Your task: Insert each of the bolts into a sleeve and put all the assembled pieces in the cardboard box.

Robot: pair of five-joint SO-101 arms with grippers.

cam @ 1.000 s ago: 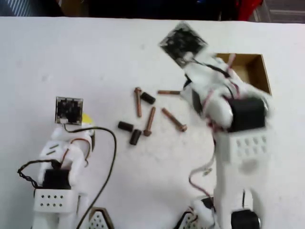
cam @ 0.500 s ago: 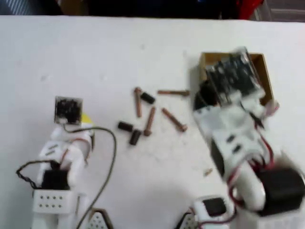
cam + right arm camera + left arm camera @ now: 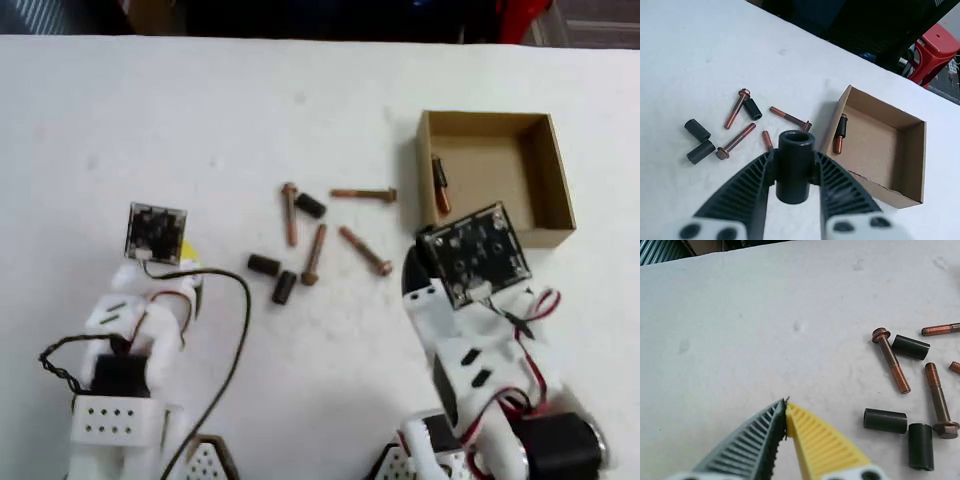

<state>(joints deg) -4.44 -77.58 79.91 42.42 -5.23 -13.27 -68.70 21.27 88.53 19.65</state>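
Observation:
My right gripper [image 3: 793, 154] is shut on an upright black sleeve [image 3: 795, 177], held above the table in front of the cardboard box [image 3: 556, 170]. The box [image 3: 912, 150] holds one bolt with a sleeve on it [image 3: 439, 185], lying against its left wall. Several copper bolts [image 3: 315, 253] and three loose black sleeves [image 3: 264, 265] lie scattered mid-table, left of the box. My left gripper [image 3: 786, 409] is shut on nothing, low over bare table left of the parts; the nearest sleeve [image 3: 885, 420] lies apart from it.
The white table [image 3: 200, 110] stretches bare behind and to the left of the parts. A black cable [image 3: 240, 330] loops beside the left arm. The right arm's base [image 3: 500, 430] stands at the front right.
The right arm has swung from over the bolts, across the box, and drawn back toward the front, uncovering the box. The left arm has shifted slightly to the right.

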